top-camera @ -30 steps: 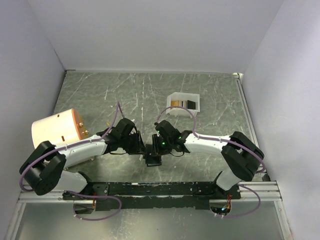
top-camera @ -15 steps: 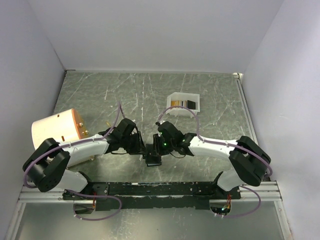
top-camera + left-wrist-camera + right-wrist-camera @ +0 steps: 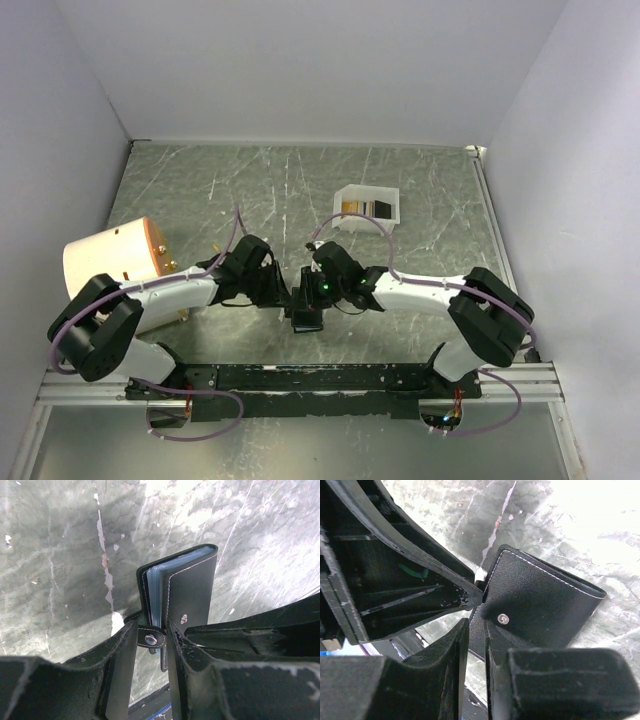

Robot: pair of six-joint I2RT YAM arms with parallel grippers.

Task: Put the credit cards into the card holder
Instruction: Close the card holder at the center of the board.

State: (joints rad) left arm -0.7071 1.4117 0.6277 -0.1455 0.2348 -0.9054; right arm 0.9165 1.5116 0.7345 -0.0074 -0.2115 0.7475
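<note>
The card holder (image 3: 305, 319) is black outside and pale blue inside, and it hangs almost folded between both grippers near the table's front. In the left wrist view the card holder (image 3: 190, 587) stands on edge. My left gripper (image 3: 150, 631) is shut across its snap strap (image 3: 150, 639) and spine. In the right wrist view my right gripper (image 3: 477, 626) has its jaws drawn in on the edge of the card holder's black cover (image 3: 545, 607), just below a snap stud. The credit cards (image 3: 362, 208), gold and dark, lie in a white box at the back.
The white box (image 3: 372, 190) sits behind the right arm. A tan cylinder (image 3: 110, 258) stands at the left, beside the left arm. The left gripper's finger (image 3: 420, 580) crowds the right wrist view. The black mounting rail (image 3: 320, 378) runs along the near edge.
My right gripper's jaws have narrowed onto the cover's edge, and the right arm has shifted slightly. The left gripper and the card holder stay where they were.
</note>
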